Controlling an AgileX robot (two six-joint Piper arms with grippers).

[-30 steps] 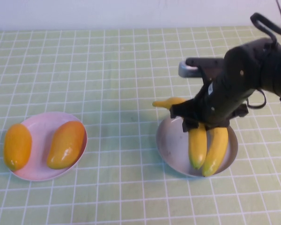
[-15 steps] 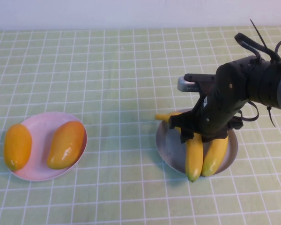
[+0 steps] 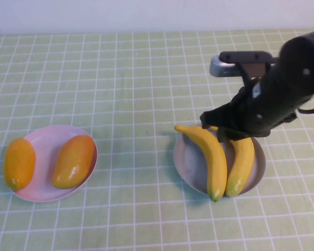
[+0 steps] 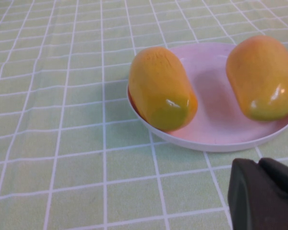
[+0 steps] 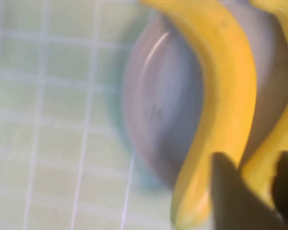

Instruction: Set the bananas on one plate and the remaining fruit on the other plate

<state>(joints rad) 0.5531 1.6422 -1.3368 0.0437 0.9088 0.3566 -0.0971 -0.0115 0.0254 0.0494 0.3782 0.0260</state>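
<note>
Two bananas (image 3: 220, 159) lie side by side on the grey-blue plate (image 3: 187, 159), right gripper (image 3: 227, 133) above them; two mangoes (image 3: 73, 161) sit on the pink plate (image 3: 47, 140).

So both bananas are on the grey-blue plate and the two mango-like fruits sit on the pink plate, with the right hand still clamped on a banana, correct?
Not quite. In the high view the right hand hangs above the bananas, holding neither. Both lie on the grey-blue plate, and the mango-like fruits sit on the pink plate. The left hand waits shut near that plate.

A pale green tablecloth (image 3: 136, 78) with a white grid covers the table, below a white wall (image 3: 146, 15)
</note>
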